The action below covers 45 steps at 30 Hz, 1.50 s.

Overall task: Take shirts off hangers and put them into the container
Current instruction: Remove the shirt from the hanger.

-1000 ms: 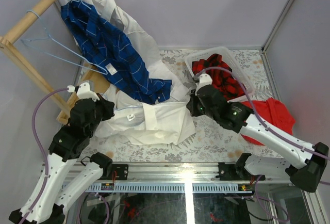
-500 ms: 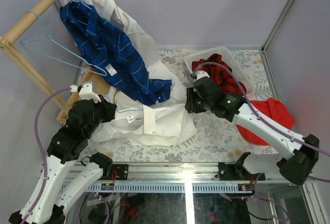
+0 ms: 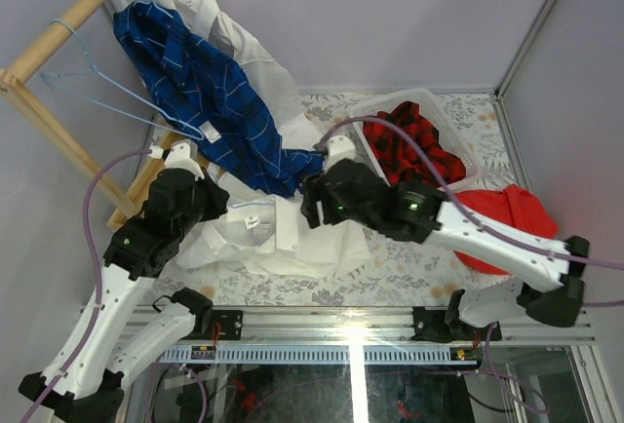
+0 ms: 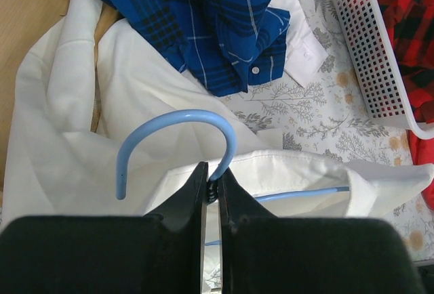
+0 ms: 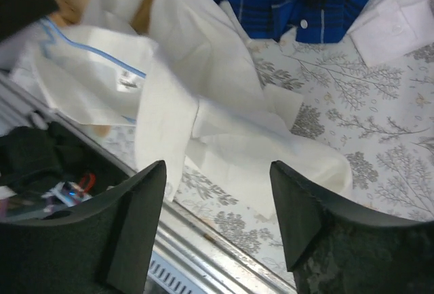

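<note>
the walls (image 3: 409, 14) are plain, pale lilac-grey, and meet in a corner behind a slim metal post (image 3: 534, 23). the table (image 3: 390, 267) has a white cover with a grey leaf print. a wooden rack (image 3: 58, 33) of thick light poles leans at the left. a metal rail (image 3: 292, 321) along the near edge reflects bright light.

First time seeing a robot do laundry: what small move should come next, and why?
Probably lower the right gripper onto the white shirt and close on the cloth. Its jaws stand open above that shirt, while the left gripper pinches the hook of the blue hanger inside it, so a pull could free the shirt.
</note>
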{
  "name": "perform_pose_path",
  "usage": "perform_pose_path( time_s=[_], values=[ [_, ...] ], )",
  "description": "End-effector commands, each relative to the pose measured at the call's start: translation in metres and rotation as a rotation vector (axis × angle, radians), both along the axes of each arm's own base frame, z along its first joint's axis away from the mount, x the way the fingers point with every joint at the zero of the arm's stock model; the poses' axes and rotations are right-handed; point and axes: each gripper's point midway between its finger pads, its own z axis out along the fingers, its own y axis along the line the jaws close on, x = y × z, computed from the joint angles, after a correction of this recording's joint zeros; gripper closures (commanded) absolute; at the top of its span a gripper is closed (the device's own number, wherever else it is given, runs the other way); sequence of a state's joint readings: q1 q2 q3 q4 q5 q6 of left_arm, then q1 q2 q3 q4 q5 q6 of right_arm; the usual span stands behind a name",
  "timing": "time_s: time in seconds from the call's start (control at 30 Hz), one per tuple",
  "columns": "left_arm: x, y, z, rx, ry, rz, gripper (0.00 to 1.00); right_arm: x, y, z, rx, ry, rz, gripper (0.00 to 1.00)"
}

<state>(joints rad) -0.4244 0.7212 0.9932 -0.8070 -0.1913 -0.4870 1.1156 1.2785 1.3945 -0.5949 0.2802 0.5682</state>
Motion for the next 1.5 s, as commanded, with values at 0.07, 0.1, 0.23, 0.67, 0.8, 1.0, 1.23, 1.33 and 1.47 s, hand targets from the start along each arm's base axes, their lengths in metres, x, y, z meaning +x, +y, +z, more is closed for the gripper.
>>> perform_pose_path(
  time_s=[0.07,0.1,0.23,0.67,0.8,1.0,1.23,1.33,1.47],
  values=[
    [0.01,0.001,0.022,-0.028,-0.056,0.039,1.0,-0.003,0.029,-0.021,-0.178,-0.035,-0.096,0.23],
    [0.011,-0.002,0.022,-0.033,-0.055,0.028,1.0,-0.004,0.033,-0.024,-0.183,-0.032,-0.097,0.23],
    [0.014,-0.015,0.019,-0.049,-0.043,-0.007,1.0,0.006,0.042,-0.027,-0.168,-0.056,-0.165,0.23],
    [0.017,-0.028,0.016,-0.026,-0.038,0.033,1.0,0.014,0.071,-0.079,-0.195,-0.011,-0.206,0.2],
    [0.013,-0.026,0.018,-0.02,-0.051,0.03,1.0,0.03,0.054,-0.081,-0.296,-0.094,-0.249,0.43],
    [-0.001,0.004,0.01,0.053,-0.058,0.097,1.0,0.045,0.003,-0.036,-0.283,-0.199,-0.365,0.82],
    [-0.011,-0.01,0.001,0.042,-0.033,-0.009,1.0,0.076,-0.062,-0.015,-0.165,-0.116,-0.467,0.87],
    [-0.011,-0.007,-0.002,0.087,-0.025,-0.024,1.0,0.078,-0.066,-0.021,-0.166,-0.07,-0.438,0.84],
    [-0.011,-0.002,-0.01,0.159,0.03,-0.019,1.0,0.077,-0.066,-0.018,-0.156,-0.057,-0.43,0.83]
  ],
)
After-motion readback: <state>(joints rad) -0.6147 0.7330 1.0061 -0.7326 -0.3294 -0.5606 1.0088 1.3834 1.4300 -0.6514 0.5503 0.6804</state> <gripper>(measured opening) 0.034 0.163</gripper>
